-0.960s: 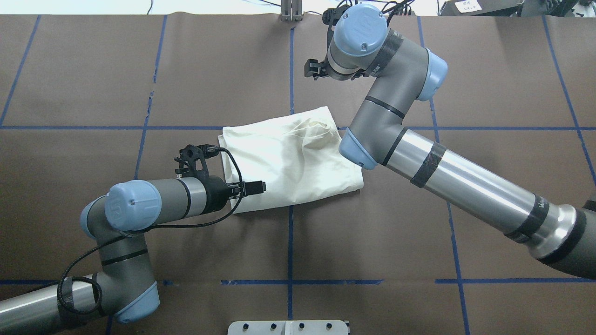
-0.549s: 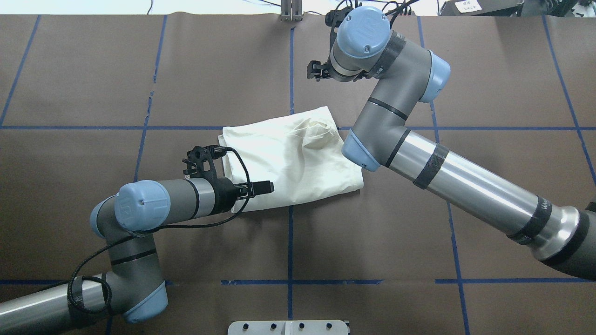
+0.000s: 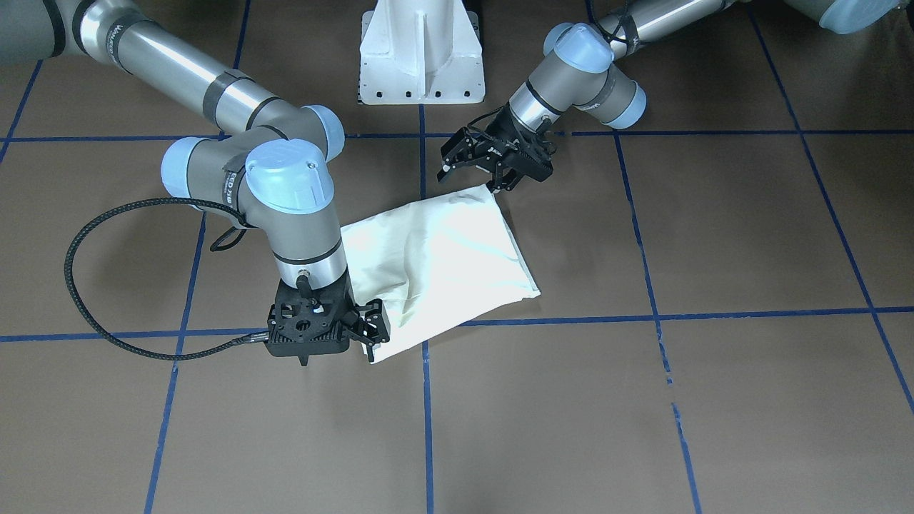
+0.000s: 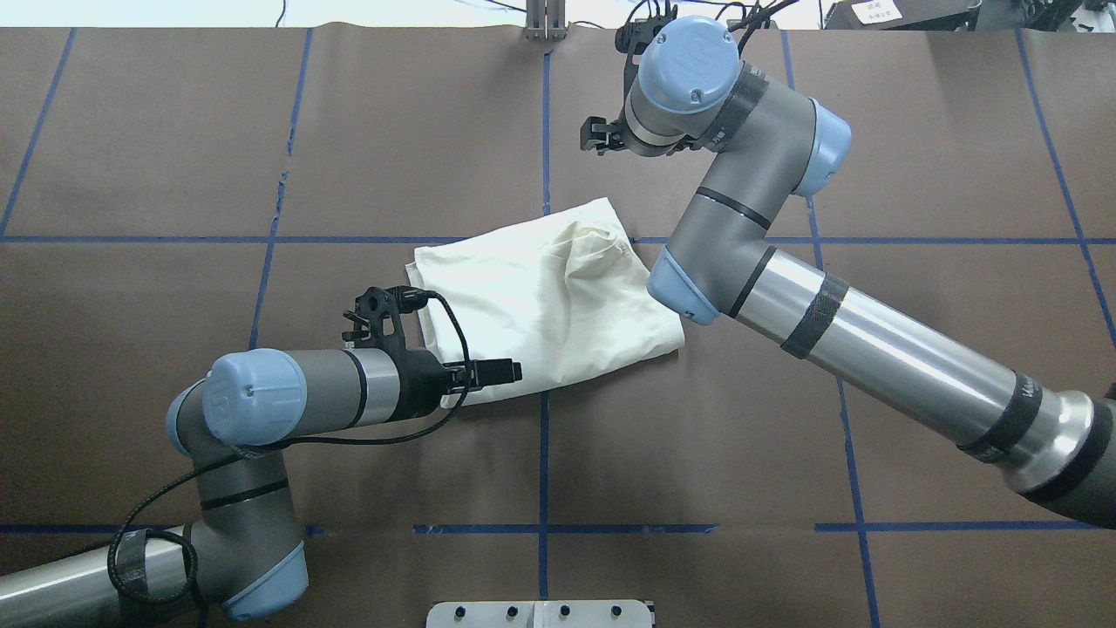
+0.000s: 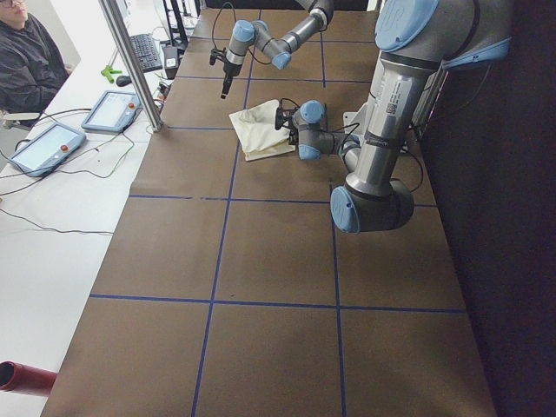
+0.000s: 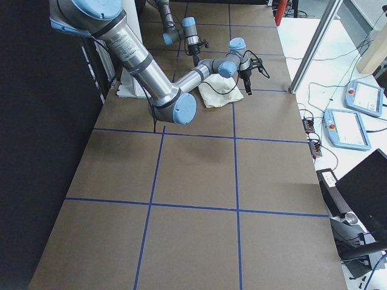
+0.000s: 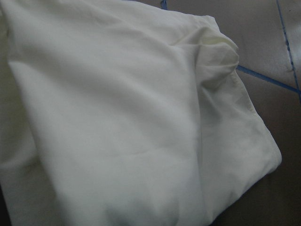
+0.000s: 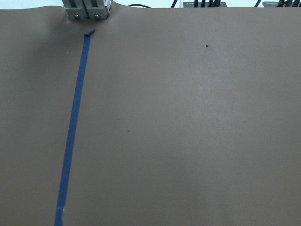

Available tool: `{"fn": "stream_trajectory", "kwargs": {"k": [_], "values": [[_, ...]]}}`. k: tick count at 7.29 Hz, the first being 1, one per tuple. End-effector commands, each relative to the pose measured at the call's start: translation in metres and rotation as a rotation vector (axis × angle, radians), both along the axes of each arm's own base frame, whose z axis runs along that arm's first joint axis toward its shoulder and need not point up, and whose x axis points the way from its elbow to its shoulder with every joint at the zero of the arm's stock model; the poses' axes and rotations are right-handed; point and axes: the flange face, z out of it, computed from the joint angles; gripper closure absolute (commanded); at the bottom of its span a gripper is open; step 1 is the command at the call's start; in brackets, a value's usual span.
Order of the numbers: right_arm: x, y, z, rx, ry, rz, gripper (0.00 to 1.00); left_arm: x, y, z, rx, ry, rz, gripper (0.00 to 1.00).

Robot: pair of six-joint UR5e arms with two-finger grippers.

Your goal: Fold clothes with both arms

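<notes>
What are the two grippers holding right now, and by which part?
Nothing visibly. The left gripper hangs low over the shirt's near-left corner, no cloth lifted; the right gripper hangs over bare table beyond the shirt.

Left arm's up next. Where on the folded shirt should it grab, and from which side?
I'd take the shirt by its flat near-left corner, coming in low from the robot's left, where the left gripper hovers, jaws open. Layers lie flat there; the far-right corner is bunched.
</notes>
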Motion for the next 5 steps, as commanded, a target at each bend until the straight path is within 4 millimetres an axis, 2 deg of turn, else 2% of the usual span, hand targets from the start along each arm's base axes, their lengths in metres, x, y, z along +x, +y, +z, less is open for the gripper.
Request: {"fn": "stream_trajectory", "kwargs": {"k": [1, 2, 3, 4, 5], "values": [[0.0, 0.0, 0.0, -0.001, -0.001, 0.0, 0.0, -0.02, 0.021, 0.008, 0.01, 0.026, 0.103, 0.0], [0.0, 0.0, 0.0, -0.001, -0.001, 0.0, 0.0, -0.04, 0.029, -0.004, 0.016, 0.057, 0.118, 0.0], [0.0, 0.0, -0.001, -0.001, -0.003, -0.003, 0.0, -0.053, 0.026, -0.019, 0.022, 0.089, 0.101, 0.0], [0.001, 0.0, 0.0, -0.005, -0.005, -0.006, 0.0, -0.06, 0.013, -0.022, -0.048, 0.108, 0.067, 0.0], [0.002, -0.001, 0.0, -0.005, -0.005, -0.004, 0.0, -0.053, 0.006, -0.026, -0.125, 0.13, -0.014, 0.0]]}}
